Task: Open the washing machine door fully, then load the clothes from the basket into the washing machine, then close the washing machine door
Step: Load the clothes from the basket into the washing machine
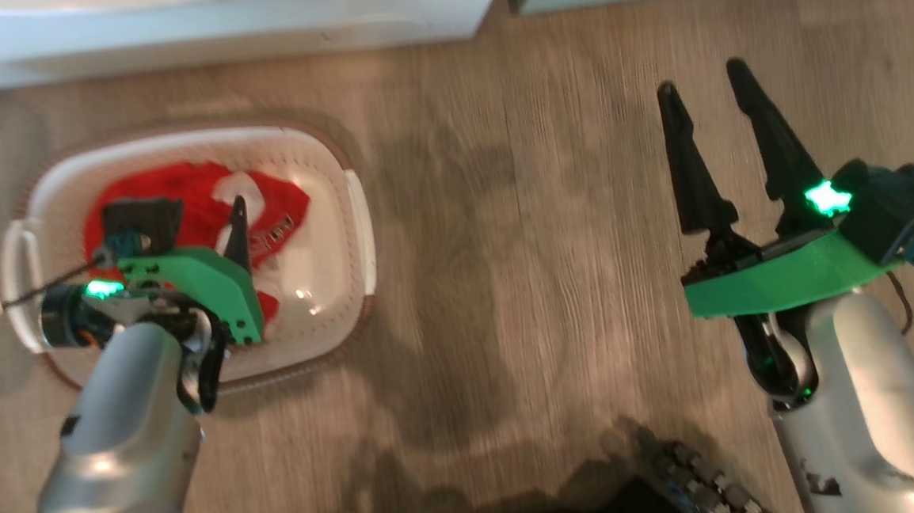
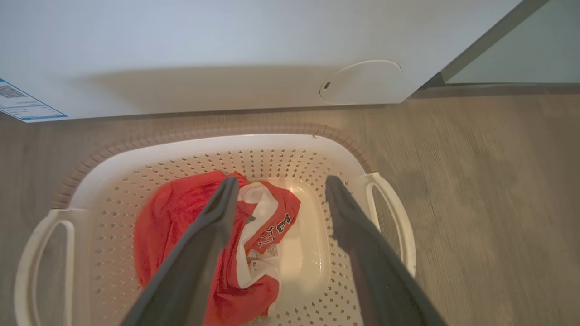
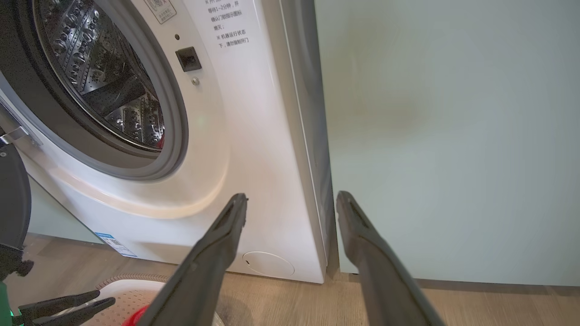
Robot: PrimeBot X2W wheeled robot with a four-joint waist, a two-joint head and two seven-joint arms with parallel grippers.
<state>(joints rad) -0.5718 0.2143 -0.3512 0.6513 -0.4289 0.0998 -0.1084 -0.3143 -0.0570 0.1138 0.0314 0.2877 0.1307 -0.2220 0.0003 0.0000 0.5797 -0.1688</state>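
The cream basket [image 2: 290,145] stands on the floor in front of the washing machine [image 2: 204,40]. The red clothes [image 2: 163,217], with white trim and lettering, lie crumpled in its middle. My left gripper [image 2: 282,181] hangs open over the basket, one finger above the red cloth and the other above bare basket bottom, gripping nothing. My right gripper [image 1: 701,76] is open and empty over the floor to the right, pointing at the machine's lower right corner [image 3: 281,253]. The steel drum [image 3: 104,77] is uncovered. A dark rounded edge [image 3: 11,199] by the hinge looks like the door swung open.
A pale mint-green cabinet panel [image 3: 453,136] stands right against the machine's right side. A round flap [image 2: 360,81] and a blue label [image 2: 22,106] sit low on the machine's front. Wood floor [image 1: 520,245] stretches between basket and right arm. My dark base [image 1: 677,489] shows below.
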